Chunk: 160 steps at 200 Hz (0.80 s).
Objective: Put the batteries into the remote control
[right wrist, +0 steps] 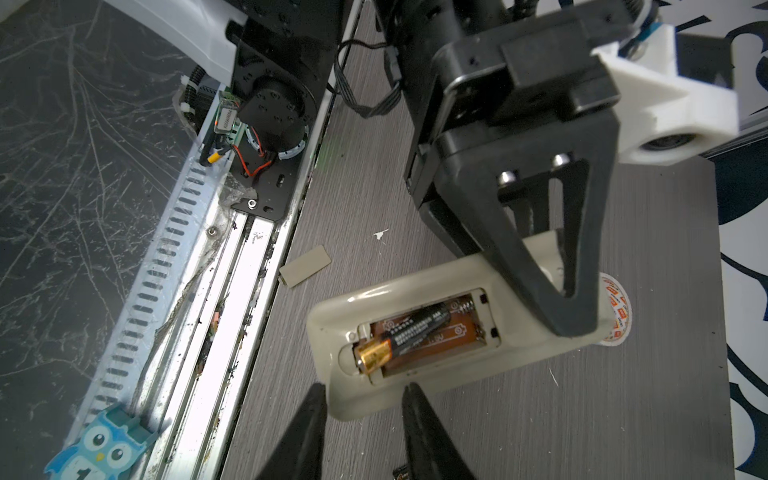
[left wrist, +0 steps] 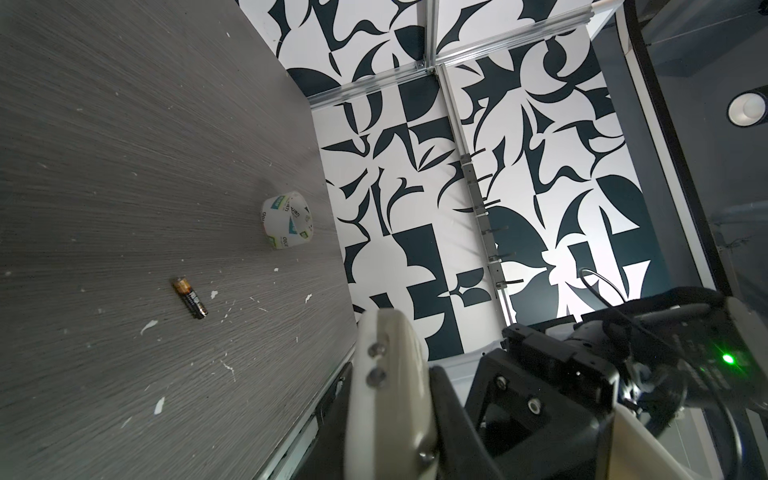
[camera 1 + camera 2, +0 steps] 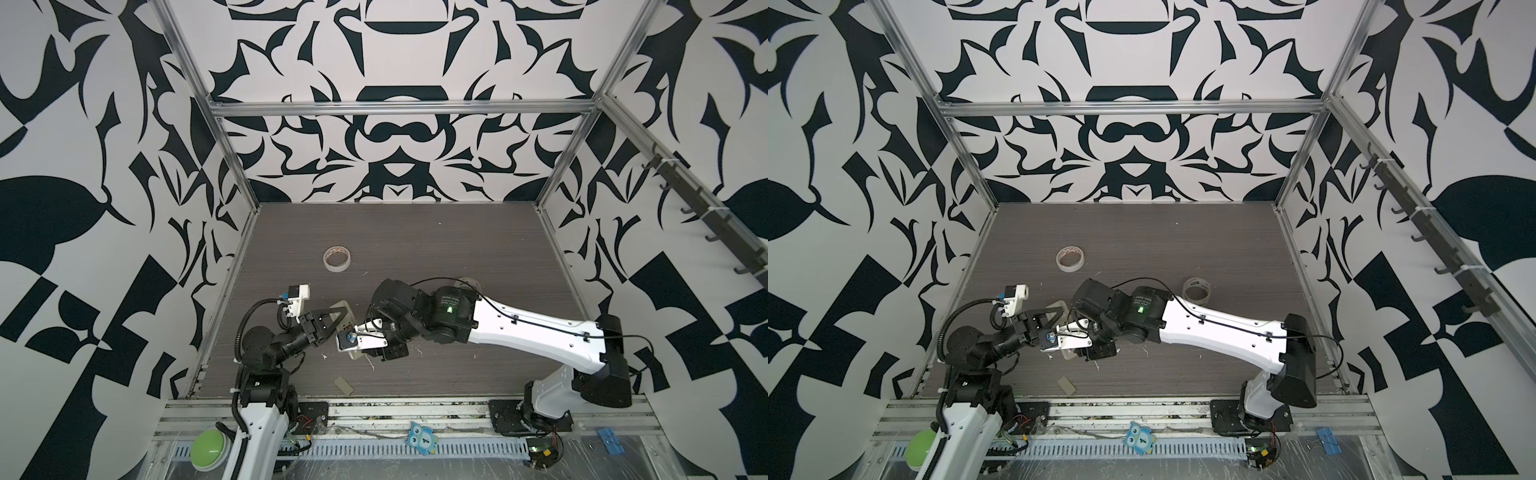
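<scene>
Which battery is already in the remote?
The battery lying askew in the open compartment of the remote control; the other battery lies loose on the table near a tape roll.

Left gripper clamped shut, left arm folded low. Right arm stretches across the middle, right gripper aimed down, jaws partway apart.

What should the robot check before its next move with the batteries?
1. The remote clamped in the left gripper: ok.
2. The cover off, lying on the table: ok.
3. The first battery flat in its slot: not ok, it sits crooked.
4. The second battery loaded: not ok, it lies on the table.
5. The right gripper empty, jaws apart: ok.
6. Battery ends the right way round: cannot tell.
</scene>
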{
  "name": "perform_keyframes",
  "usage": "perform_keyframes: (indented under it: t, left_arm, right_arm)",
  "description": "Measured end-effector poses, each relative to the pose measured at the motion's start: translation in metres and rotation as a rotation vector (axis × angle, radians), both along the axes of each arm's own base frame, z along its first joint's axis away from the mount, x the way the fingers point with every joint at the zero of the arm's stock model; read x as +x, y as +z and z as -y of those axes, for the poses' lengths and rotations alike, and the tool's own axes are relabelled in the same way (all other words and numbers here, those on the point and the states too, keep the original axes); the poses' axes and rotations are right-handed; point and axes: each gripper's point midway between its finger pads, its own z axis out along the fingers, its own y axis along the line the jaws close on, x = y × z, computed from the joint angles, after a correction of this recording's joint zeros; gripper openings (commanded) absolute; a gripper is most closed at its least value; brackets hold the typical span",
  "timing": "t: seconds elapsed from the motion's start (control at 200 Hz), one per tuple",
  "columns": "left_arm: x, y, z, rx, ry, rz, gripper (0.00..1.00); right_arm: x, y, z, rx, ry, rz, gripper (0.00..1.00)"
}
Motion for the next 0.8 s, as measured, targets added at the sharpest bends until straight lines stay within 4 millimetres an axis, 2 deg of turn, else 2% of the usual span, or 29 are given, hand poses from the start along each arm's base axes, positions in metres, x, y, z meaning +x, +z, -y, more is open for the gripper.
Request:
perform_keyframes:
  t: [0.175,0.8]
  left_arm:
    - [-0.0005,0.0000,0.0003,0.000,-0.004,0.000,0.00]
    - [-0.0026,-0.0013,0.0018,0.003,-0.022,-0.007,0.00]
  right_arm:
    - [0.0007,-0.0011,-0.0022,0.002,0.001,0.001,0.28]
    - [0.0013,-0.0052,-0.0082,-0.003,0.007,-0.007,0.23]
